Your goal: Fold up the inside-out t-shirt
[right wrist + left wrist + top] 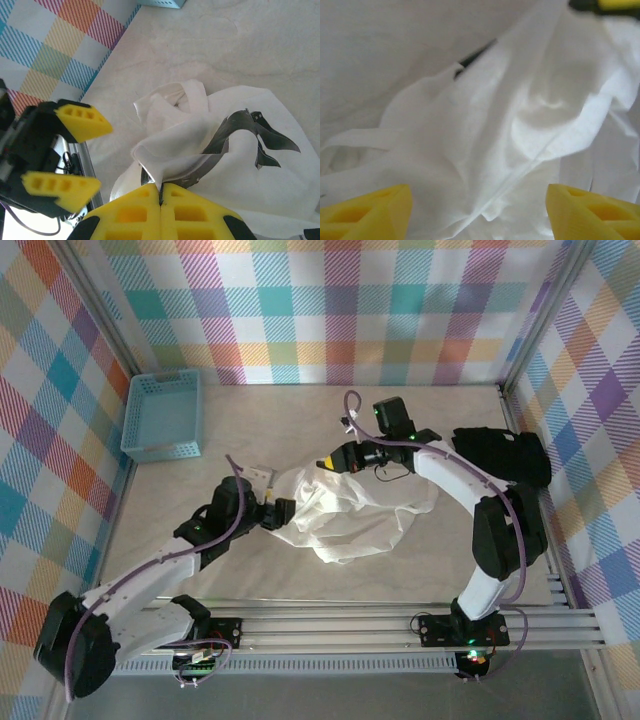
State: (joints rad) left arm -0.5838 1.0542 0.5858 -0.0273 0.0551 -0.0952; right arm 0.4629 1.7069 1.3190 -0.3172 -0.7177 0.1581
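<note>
Your right gripper (161, 192) clenched on t-shirt (235, 145) fold, cloth spilling beyond fingertips. Your left gripper (477, 195) gaped, t-shirt just ahead between fingers.

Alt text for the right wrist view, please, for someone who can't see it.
The right end effector, shut at the bottom edge, pinches a fold of the crumpled white t-shirt lying on the beige table. At left, the left end effector is open, with a plaid wall behind it.
</note>
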